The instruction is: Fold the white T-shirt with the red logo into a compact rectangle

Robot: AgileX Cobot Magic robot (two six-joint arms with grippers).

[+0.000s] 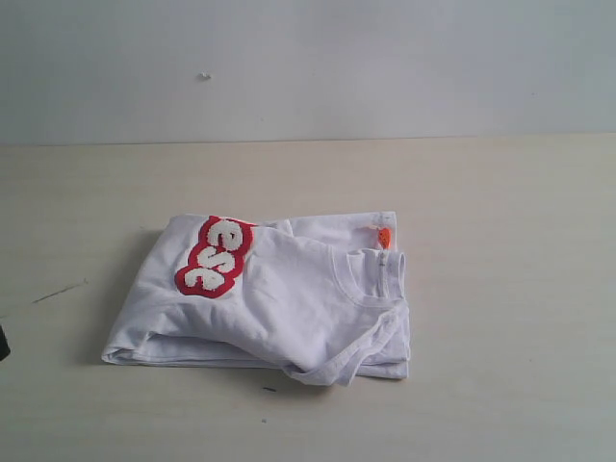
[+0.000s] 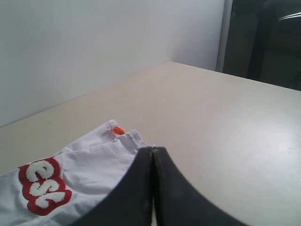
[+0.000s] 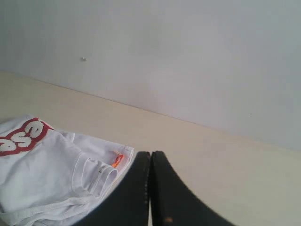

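The white T-shirt (image 1: 279,298) lies folded into a rough rectangle in the middle of the table, collar and orange neck tag (image 1: 383,236) toward its right end. Part of the red logo (image 1: 214,255) shows on the top layer near its left end. The shirt (image 2: 89,174) and logo (image 2: 44,186) show again in the left wrist view, where my left gripper (image 2: 152,149) is shut and empty, held off the cloth. My right gripper (image 3: 150,154) is shut too, with nothing in it, beside the shirt (image 3: 51,174) and its tag (image 3: 117,161). Neither gripper appears in the exterior view.
The beige table (image 1: 500,241) stretches around the shirt on all sides, with a pale wall (image 1: 308,58) behind it. A dark sliver (image 1: 3,343) sits at the left edge of the exterior view. A dark opening (image 2: 263,42) lies past the table's far end.
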